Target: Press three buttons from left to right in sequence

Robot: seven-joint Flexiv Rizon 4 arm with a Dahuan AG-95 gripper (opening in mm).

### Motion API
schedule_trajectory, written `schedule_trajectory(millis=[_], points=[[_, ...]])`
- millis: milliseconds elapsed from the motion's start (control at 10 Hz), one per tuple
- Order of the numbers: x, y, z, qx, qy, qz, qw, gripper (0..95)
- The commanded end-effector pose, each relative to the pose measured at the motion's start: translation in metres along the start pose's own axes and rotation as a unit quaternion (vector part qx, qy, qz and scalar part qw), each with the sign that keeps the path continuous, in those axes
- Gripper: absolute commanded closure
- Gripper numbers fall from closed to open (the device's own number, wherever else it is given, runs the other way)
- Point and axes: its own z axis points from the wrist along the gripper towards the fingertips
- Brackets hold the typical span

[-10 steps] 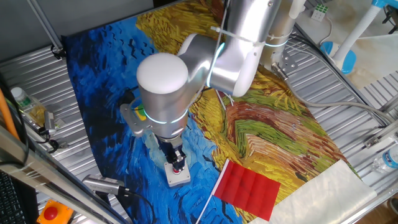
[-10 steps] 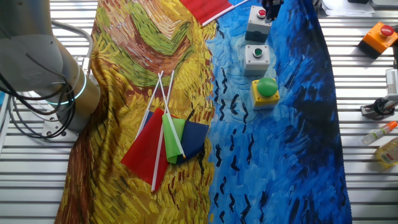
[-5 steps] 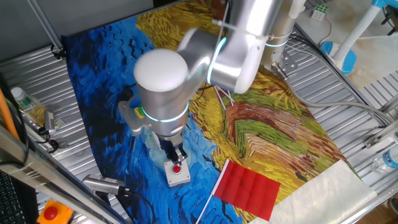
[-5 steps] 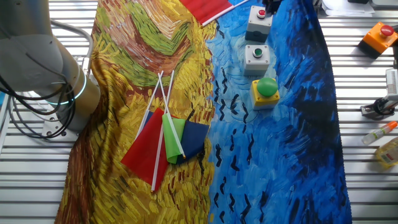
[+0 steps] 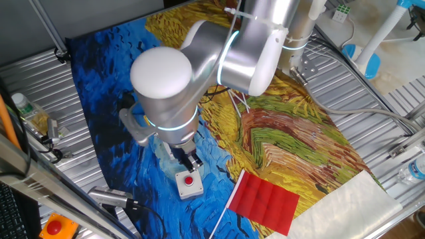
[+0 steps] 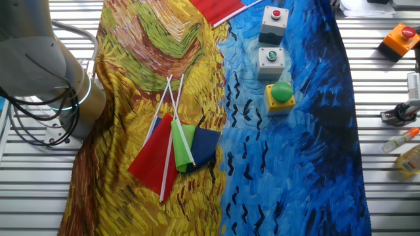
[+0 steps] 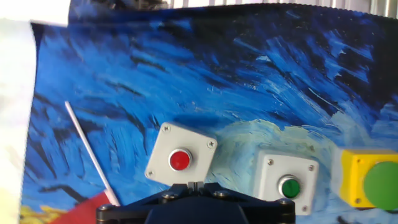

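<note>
Three button boxes stand in a row on the blue part of the cloth. In the other fixed view they are the yellow box with a large green dome (image 6: 281,96), the grey box with a small green button (image 6: 270,59) and the grey box with a small red button (image 6: 273,18). In the hand view the red-button box (image 7: 180,160) lies just ahead of my gripper (image 7: 194,185), with the green-button box (image 7: 288,183) and the yellow box (image 7: 367,183) to its right. The fingertips touch each other, holding nothing. In one fixed view my gripper (image 5: 192,162) hangs slightly above the red-button box (image 5: 190,184).
A red flag (image 5: 265,199) lies right of the red-button box. A bundle of flags (image 6: 177,147) lies on the yellow part of the cloth. An orange box with a red button (image 6: 401,38) and small bottles (image 6: 407,154) sit off the cloth on the metal table.
My gripper has lifted off the red button, which now shows uncovered. The arm has risen a little in one fixed view, and the gripper has left the other fixed view.
</note>
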Motion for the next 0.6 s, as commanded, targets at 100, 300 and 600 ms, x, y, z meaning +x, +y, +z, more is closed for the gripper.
schedule_trajectory(millis=[100, 300, 600], points=[[0.007, 0.001, -0.01, 0.0, -0.004, 0.001, 1.0, 95.0], [0.015, 0.001, -0.018, -0.003, -0.012, 0.004, 0.9999, 95.0], [0.018, 0.0, -0.02, -0.005, -0.014, 0.003, 0.9999, 95.0]])
